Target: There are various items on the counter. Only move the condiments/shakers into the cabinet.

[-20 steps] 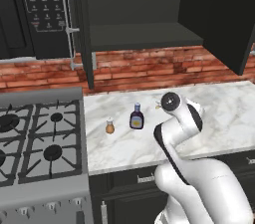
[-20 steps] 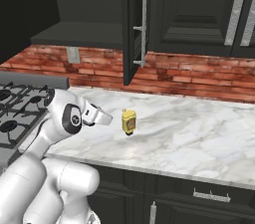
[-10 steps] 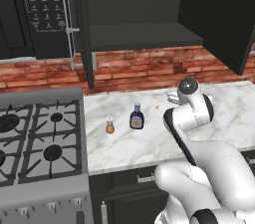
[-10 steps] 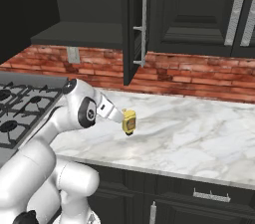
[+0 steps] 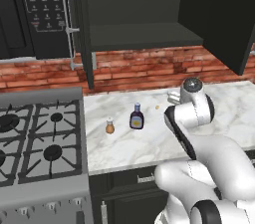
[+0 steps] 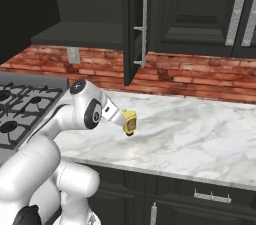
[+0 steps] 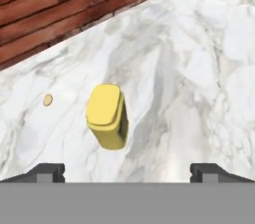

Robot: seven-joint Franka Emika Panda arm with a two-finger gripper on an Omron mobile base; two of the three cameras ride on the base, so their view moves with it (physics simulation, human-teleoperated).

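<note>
The yellow squeeze bottle (image 7: 107,116) stands upright on the marble counter (image 7: 189,58), just ahead of my open gripper (image 7: 128,172) not yet inside the gap between its fingertips (image 7: 47,172). From the right base view my gripper (image 6: 125,125) is low over the counter (image 6: 200,134), right beside the yellow bottle (image 6: 130,121). The dark sauce bottle (image 5: 136,117) and the small orange-brown shaker (image 5: 109,127) stand further left on the counter (image 5: 129,143). The open cabinet (image 5: 139,36) hangs above, its shelf bare.
A tiny orange speck (image 7: 47,100) lies beside the yellow bottle. The stove (image 5: 35,133) adjoins the counter on the left, with the microwave (image 5: 40,9) above it. Open cabinet doors (image 5: 224,14) (image 6: 132,24) jut out over the counter. A brick wall (image 5: 139,71) backs it.
The arm has stretched forward and the hand has moved right toward the yellow bottle, ending right next to it. The bottles and shaker have not moved.
</note>
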